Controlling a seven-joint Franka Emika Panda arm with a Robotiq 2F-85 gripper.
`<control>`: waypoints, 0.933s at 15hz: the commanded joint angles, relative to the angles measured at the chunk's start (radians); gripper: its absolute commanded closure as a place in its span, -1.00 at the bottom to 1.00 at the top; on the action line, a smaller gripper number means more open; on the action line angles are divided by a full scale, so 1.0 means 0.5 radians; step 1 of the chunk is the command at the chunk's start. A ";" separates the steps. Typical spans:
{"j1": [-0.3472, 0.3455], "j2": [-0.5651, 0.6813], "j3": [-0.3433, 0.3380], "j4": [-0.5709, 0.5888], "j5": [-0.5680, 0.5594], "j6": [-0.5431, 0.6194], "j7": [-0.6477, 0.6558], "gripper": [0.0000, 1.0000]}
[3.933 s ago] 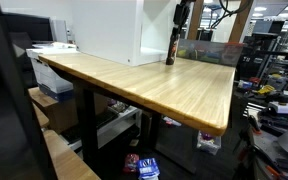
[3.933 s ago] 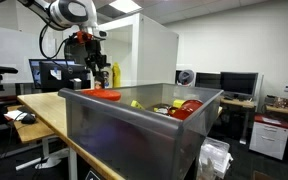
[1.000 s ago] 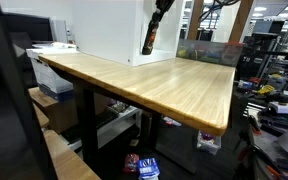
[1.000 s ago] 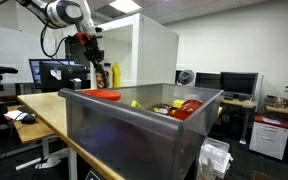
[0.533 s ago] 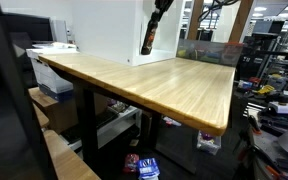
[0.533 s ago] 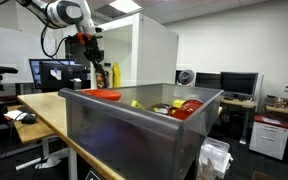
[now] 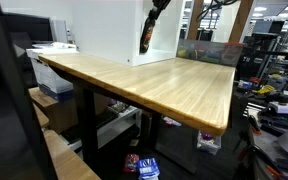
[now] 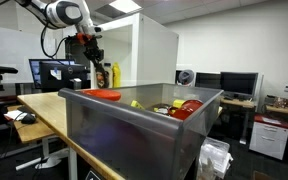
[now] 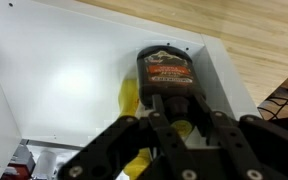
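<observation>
your claw pinches dark bottle near its top, fingers pressed against both sides. in an exterior view, dark bottle hangs tilted in air, clear of wooden worktop, inside white box. wrist view: yellow bottle just beside dark bottle, white surface beneath both. grey bin stands well apart from claw, with red and yellow items inside.
</observation>
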 commanded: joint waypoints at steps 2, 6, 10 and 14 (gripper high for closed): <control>0.003 0.033 0.000 0.015 0.060 0.075 -0.082 0.83; 0.003 0.040 0.002 0.013 0.059 0.073 -0.083 0.83; 0.002 0.050 0.004 0.016 0.051 0.066 -0.080 0.83; 0.000 0.063 0.007 0.016 0.040 0.064 -0.075 0.83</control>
